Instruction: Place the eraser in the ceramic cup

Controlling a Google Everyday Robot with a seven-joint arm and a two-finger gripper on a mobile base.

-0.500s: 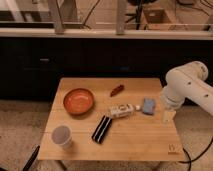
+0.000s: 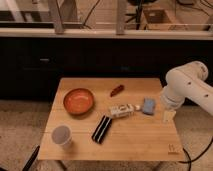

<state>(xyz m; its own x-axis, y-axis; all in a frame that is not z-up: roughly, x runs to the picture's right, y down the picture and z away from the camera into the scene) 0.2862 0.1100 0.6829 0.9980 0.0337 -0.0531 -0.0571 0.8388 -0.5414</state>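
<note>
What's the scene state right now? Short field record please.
ceramic cup: upright, front-left of the wooden table, nothing seen inside
eraser: flat on the table, right of the cup, not held
pincer: open, empty, at the table's right edge
orange bowl: back-left
blue-grey pad: just left of the pincer
white labelled tube: mid-table, beside the pad
small red item: toward the back

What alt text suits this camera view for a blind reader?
A white robot arm holds its open tool over the right edge of the wooden table. The black eraser lies mid-table, apart from the white ceramic cup at front left.
</note>
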